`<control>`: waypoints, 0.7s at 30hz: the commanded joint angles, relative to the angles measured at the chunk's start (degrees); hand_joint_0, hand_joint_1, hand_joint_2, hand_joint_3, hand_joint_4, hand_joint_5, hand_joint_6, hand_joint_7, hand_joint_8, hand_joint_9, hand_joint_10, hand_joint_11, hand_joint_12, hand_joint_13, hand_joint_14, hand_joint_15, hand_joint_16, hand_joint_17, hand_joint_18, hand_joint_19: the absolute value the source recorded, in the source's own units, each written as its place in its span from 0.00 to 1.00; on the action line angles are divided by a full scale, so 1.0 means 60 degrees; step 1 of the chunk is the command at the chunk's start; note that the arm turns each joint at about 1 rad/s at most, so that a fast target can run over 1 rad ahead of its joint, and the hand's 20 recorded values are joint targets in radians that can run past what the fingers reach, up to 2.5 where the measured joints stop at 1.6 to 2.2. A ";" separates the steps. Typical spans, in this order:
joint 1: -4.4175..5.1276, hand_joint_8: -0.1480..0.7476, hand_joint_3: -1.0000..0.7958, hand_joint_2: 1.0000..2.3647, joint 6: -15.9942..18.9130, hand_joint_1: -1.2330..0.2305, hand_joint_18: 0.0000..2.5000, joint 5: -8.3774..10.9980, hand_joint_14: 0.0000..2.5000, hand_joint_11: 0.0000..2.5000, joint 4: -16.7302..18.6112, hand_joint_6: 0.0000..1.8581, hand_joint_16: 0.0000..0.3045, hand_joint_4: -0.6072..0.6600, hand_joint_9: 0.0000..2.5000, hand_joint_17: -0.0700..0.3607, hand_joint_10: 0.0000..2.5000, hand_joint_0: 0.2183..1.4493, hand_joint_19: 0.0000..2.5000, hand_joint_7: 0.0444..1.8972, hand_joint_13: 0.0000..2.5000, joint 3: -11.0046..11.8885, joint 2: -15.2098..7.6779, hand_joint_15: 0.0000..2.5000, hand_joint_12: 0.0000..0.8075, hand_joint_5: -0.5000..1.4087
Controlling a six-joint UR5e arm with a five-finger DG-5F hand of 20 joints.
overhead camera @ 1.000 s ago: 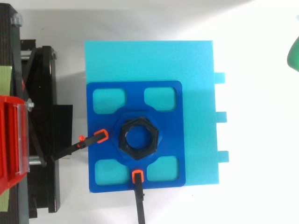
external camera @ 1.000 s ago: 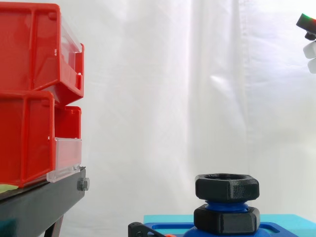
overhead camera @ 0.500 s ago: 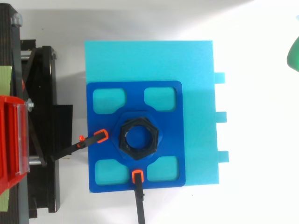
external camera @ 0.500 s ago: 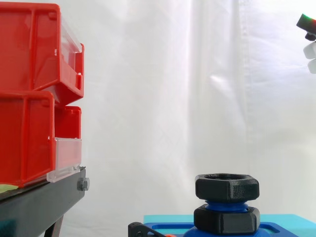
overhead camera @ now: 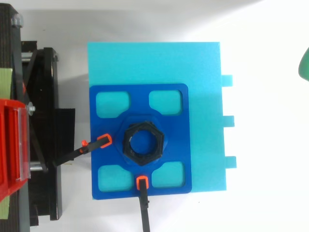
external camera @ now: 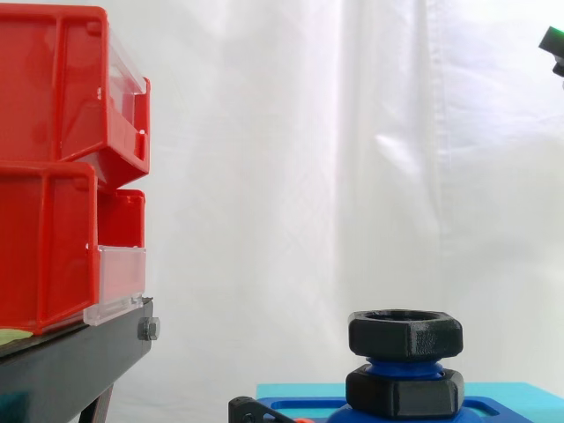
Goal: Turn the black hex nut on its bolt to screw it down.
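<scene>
Black hex nut sat high on blue bolt, above second nut, on blue plate. Hand at nut's 2 o'clock, well apart; its grasp could not be told.

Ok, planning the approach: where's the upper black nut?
In the side view, lower right, the upper black nut sits on the blue bolt, above a second black nut.

Two black hex nuts stacked on one blue bolt, one blue plate with four cutouts, two orange-tipped clamps, one cyan base with three tabs
</scene>
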 commanded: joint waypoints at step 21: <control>0.0368 0.46 0.28 0.00 -0.2201 0.49 0.14 0.0762 0.00 0.02 0.1519 0.27 0.16 0.60 0.14 0.42 0.00 0.19 0.09 0.34 0.09 0.0011 -0.0944 0.00 0.42 0.14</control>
